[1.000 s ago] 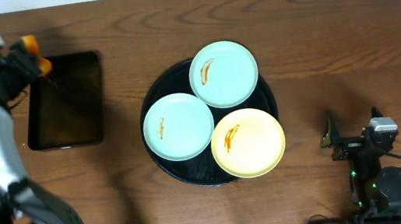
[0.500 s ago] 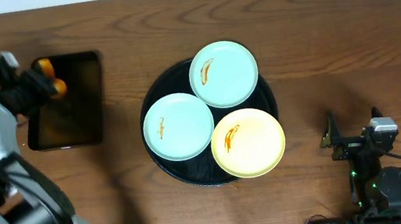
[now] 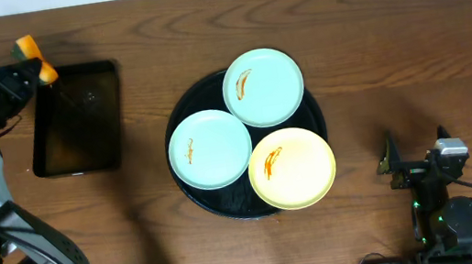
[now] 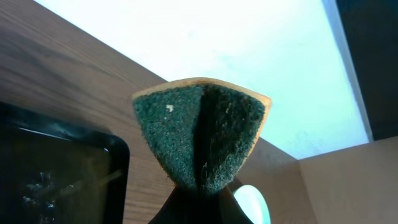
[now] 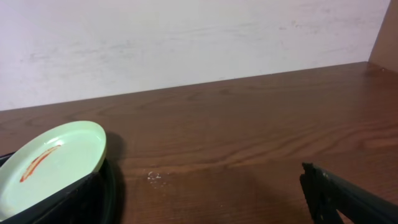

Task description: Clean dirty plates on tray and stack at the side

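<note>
The round black tray (image 3: pixel 192 186) holds three plates, each with an orange-brown smear: a mint-blue plate (image 3: pixel 264 86) at the back, a mint-blue plate (image 3: pixel 211 148) at the left and a pale yellow plate (image 3: pixel 292 168) at the front right. My left gripper (image 3: pixel 28 70) is raised at the far left, shut on a folded sponge (image 4: pixel 202 134) with a green scouring face and orange back. My right gripper (image 3: pixel 391 166) rests open and empty at the front right. The right wrist view shows the back plate (image 5: pixel 46 167) on the tray rim (image 5: pixel 99 196).
A smaller rectangular black tray (image 3: pixel 77 117) lies at the left, just right of the left gripper; its corner shows in the left wrist view (image 4: pixel 56 162). Bare wooden table lies between the two trays and right of the round tray.
My left gripper with the sponge has risen a little, above the rectangular tray's far-left corner. The plates and the right arm have not moved.
</note>
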You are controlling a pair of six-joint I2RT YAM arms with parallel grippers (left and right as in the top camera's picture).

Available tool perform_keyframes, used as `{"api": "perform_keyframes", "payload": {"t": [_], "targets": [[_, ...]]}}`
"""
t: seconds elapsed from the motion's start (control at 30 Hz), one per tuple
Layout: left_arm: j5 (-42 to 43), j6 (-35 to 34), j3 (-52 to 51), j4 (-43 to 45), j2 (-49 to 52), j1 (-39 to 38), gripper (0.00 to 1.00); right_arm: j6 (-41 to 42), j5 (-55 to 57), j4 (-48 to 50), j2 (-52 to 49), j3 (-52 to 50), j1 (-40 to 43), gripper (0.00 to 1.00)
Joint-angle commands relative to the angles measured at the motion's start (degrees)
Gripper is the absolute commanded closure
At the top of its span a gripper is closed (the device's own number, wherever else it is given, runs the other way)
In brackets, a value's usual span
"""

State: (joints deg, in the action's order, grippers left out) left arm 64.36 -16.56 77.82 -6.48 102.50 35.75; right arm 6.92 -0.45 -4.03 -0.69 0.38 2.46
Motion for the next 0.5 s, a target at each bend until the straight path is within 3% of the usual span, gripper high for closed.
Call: {"api": "perform_keyframes", "payload": {"t": [0.0,0.1,0.27,0.3,0.33,0.47], "targets": [[-2.27,3.45,0.68,-3.87,0.48,0.11,0.92,-0.76,-0.04,-0.24,0.28,-0.07,0.24,0.01],[-17.86,5.97,-2.56,-10.10,3.06,-0.85,0.93,-0.76,-0.04,-0.24,0.28,-0.07,0.24,0.01],[-10.32,-4.13,-3.52,-6.75,5.68,-0.31,0.92,-0.76,-0.04,-0.24,0.28,-0.07,0.24,0.01],[-7.72,-7.85,-3.37,-4.79,5.35,-0.26,0.93,-0.76,-0.04,-0.24,0.28,-0.07,0.24,0.01],[-2.10,-16.00,-3.17,0.11,4.76,0.00,0.92,-0.76,-0.04,-0.24,0.28,-0.07,0.24,0.01],[5.68,-30.71,-3.17,10.91,3.54,0.48,0.93,-0.76,-0.04,-0.24,0.28,-0.07,0.24,0.01]]}}
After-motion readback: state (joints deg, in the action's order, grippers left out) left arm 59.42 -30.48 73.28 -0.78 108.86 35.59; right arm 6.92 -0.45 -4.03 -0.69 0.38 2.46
